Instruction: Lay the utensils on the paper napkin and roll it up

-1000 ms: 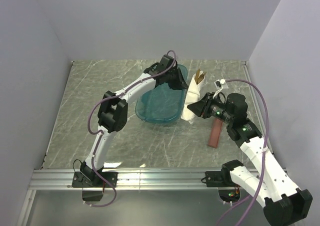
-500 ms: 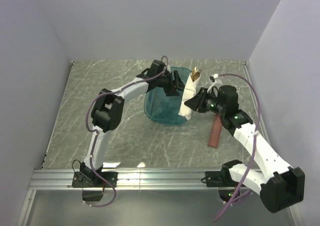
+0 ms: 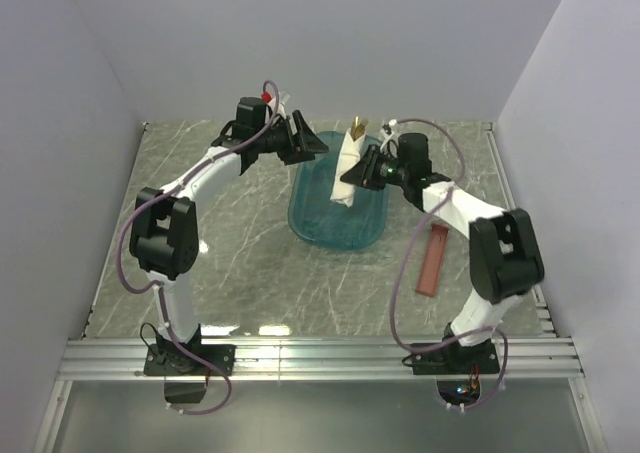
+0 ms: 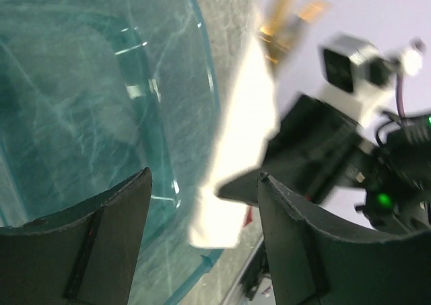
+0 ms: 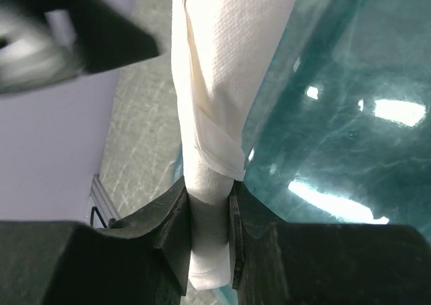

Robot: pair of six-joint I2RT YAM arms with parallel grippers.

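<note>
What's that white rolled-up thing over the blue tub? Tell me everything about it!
It is a white paper napkin rolled into a narrow bundle, crinkly, with a loose flap wrapped around it. Brownish utensil tips poke out of its top end. The right jaws pinch it near its lower end, holding it tilted above the teal tub. The left jaws stand open, apart from it.

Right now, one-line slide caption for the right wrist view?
Right gripper clamps the rolled paper napkin, teal tub behind it.
</note>
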